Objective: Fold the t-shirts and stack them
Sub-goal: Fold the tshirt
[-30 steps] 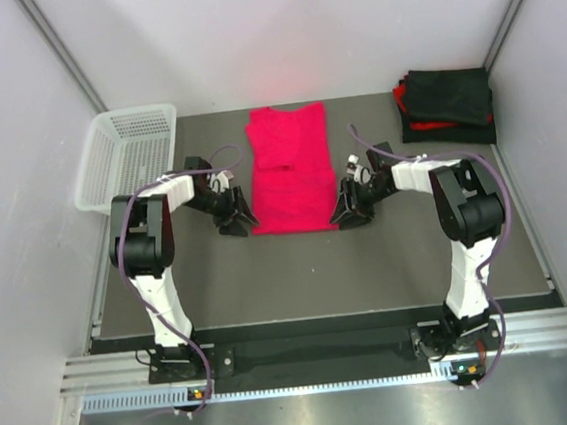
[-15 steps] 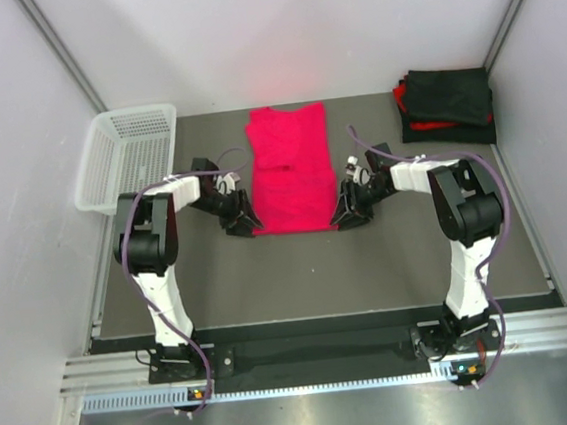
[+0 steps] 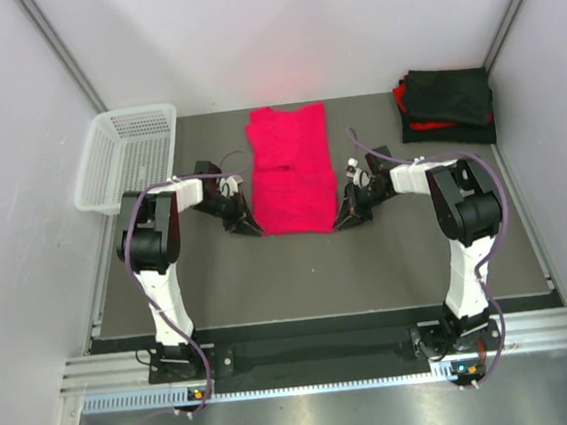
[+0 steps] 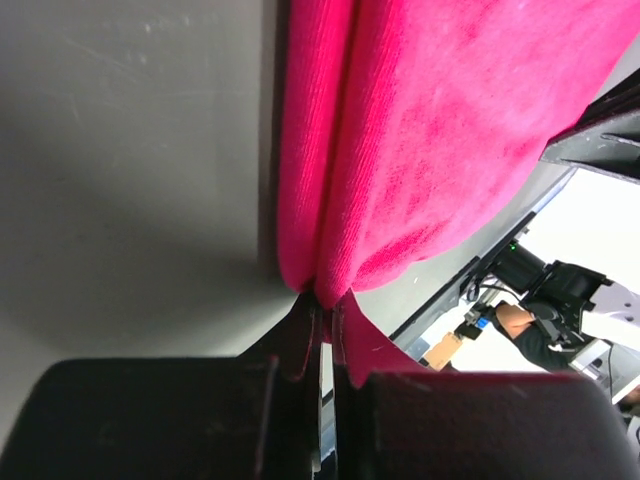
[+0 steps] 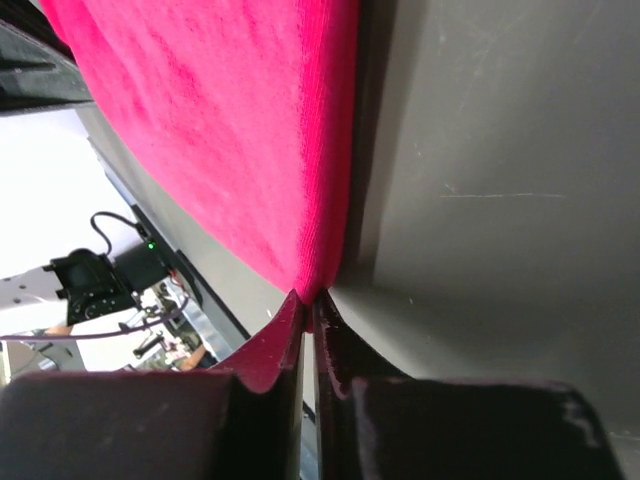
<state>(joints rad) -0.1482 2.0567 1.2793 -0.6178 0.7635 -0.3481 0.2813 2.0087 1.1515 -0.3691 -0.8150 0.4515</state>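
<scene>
So the red shirt (image 3: 290, 170) is lying flat mid-table, folded into a long narrow strip running front to back, with a faint crease across the middle. It's plain bright crimson, a fuzzy knit up close, and you can see doubled layers along its left edge. Its two near corners are lifted a touch and pinched, the left one in the left gripper (image 3: 250, 226) and the right one in the right gripper (image 3: 343, 221). The black shirts (image 3: 446, 104) are folded and stacked in the far right corner, with a bit of red peeking out between layers.
</scene>
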